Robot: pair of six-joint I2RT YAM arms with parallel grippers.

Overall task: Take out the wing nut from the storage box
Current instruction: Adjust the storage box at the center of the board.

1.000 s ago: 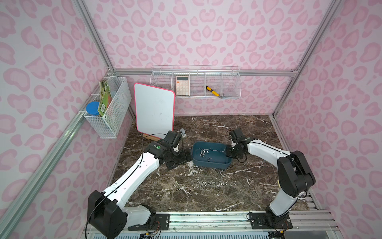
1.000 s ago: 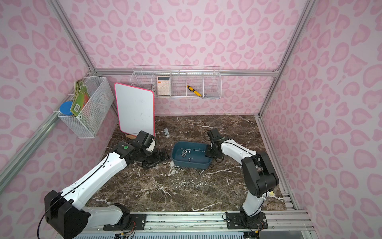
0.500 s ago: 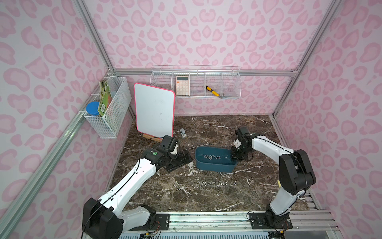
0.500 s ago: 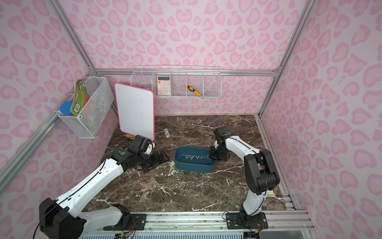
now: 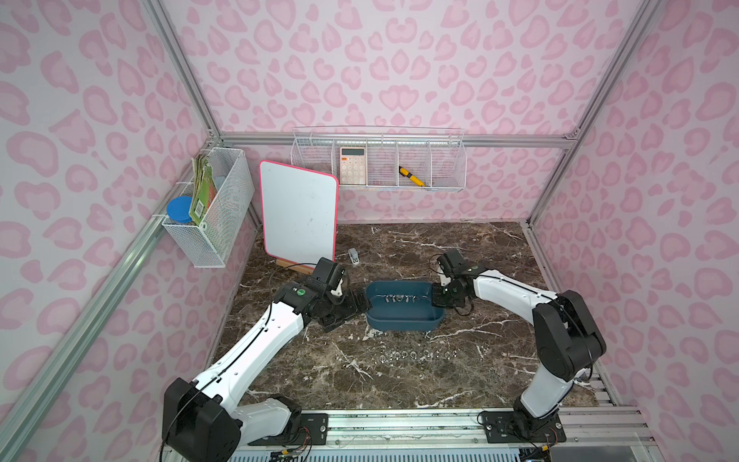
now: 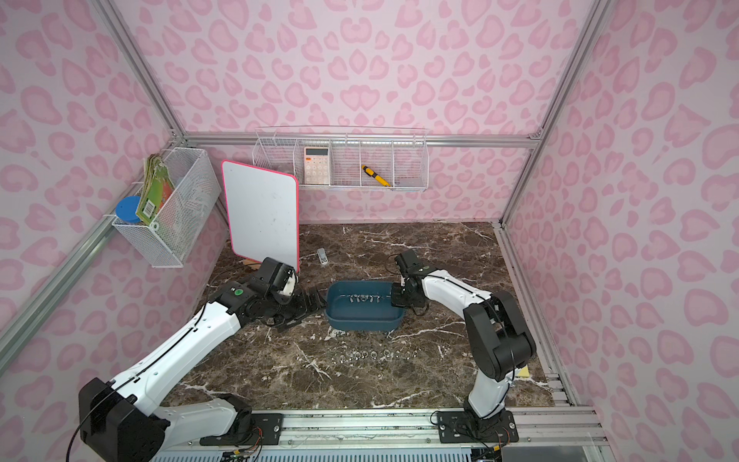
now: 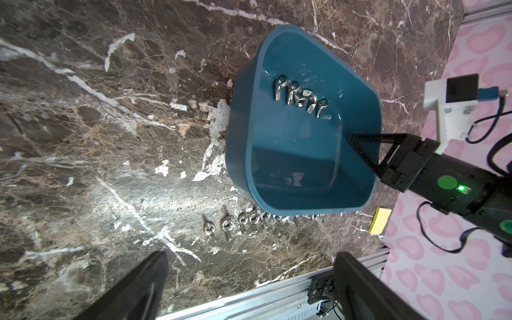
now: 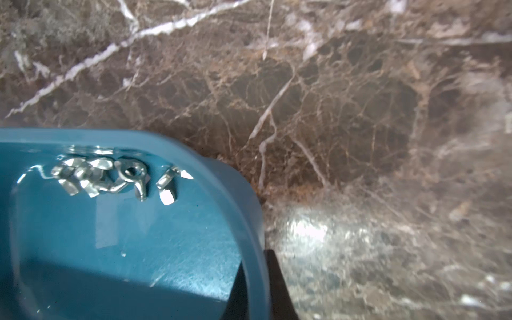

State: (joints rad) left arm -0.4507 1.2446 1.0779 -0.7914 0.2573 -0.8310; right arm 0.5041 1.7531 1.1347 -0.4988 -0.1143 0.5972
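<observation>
Storage box [image 5: 404, 320]: one, teal.
Wing nuts [image 7: 302, 97] inside: we count about five.
Loose nuts [image 5: 418, 354] on desk [image 5: 400, 384]: roughly eight, rowed.
Left fingers [image 7: 138, 288]: wide, empty.
Right fingers [image 8: 277, 285]: pinching box rim.

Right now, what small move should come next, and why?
Probably bring the left gripper over the rim of the storage box and down onto the wing nuts. It is open and empty beside the box, the nuts lie bunched against the far wall, and the right gripper is shut on the box's end rim, steadying it.
</observation>
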